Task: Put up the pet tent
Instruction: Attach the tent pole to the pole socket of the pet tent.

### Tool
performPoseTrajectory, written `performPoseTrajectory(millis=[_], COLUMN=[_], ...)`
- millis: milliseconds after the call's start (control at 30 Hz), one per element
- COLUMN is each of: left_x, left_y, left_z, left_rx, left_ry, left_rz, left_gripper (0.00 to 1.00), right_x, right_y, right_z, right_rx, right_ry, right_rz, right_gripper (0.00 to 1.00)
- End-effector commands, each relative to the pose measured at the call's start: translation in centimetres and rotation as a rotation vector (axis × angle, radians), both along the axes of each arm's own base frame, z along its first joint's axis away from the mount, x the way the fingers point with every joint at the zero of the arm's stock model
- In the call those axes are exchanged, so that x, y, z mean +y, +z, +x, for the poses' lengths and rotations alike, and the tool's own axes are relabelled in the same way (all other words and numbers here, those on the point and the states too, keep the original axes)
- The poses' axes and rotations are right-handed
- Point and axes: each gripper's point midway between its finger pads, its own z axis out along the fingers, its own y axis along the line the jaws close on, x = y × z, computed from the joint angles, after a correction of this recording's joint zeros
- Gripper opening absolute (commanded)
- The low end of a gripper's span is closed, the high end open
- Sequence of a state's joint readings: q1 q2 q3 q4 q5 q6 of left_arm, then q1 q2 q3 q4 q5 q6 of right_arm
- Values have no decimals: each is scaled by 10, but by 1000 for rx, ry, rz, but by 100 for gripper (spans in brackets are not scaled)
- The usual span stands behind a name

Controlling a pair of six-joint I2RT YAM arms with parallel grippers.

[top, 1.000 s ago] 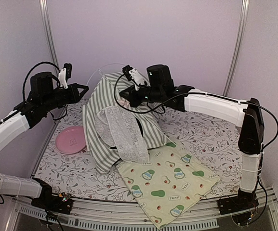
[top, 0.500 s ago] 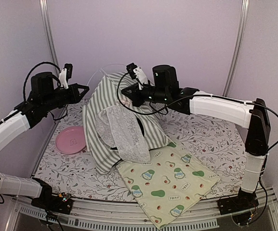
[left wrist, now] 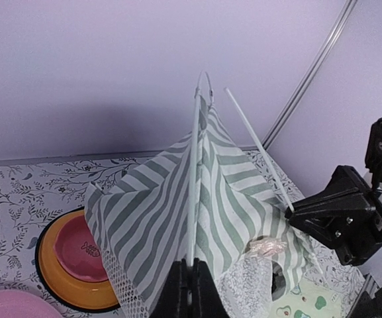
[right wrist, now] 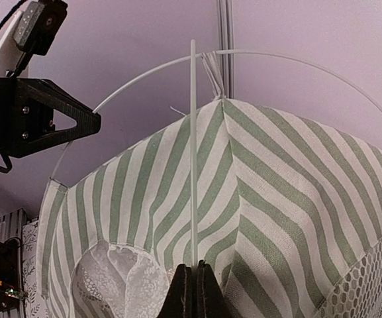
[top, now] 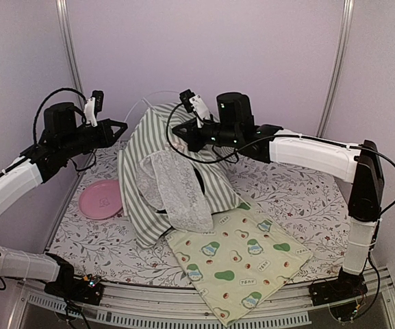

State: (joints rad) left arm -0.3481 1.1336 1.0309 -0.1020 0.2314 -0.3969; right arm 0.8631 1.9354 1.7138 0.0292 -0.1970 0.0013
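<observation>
Two pinches are holding the pet tent [top: 139, 199], which is sitting half-raised mid-table: the left gripper [left wrist: 189, 285] is clamping tight on one thin white pole [left wrist: 192, 192] at the tent's 10 o'clock, the right gripper [right wrist: 192, 281] on another [right wrist: 192, 152] at 1 o'clock.

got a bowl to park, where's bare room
Bare floral tablecloth: right of the green striped fabric tent, behind the yellow avocado-print mat; and between the round pink plate and near edge. Crowded centre, where tent meets mat.
</observation>
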Motion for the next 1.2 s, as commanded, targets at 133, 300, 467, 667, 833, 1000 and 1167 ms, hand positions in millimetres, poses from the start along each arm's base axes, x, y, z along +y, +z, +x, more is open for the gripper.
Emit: performPoseTrajectory(millis=[133, 300, 467, 667, 833, 1000, 1167], left_x=[4, 3, 2, 2, 2, 2, 4], left_y=[37, 47, 56, 59, 59, 59, 59], left_z=[-4, -9, -14, -19, -20, -20, -19], left_rx=[-85, -99, -110, -113, -113, -114, -109], left_ry=[-1, -13, -23, -27, -27, -25, -13], left_rz=[-51, -66, -78, -79, -78, -76, -72], left_gripper=[0, 0, 0, 0, 0, 0, 0], right_x=[-1, 1, 1, 0, -3, 1, 7], right_y=[-11, -16, -19, -15, -11, -11, -10], right_z=[5, 5, 5, 5, 7, 2, -11], right_rx=[54, 74, 88, 88, 87, 90, 56], right_ry=[-11, -6, -10, -19, -40, -12, 15], right_rz=[-19, -30, -32, -22, -5, -3, -5], right_gripper=[0, 0, 0, 0, 0, 0, 0])
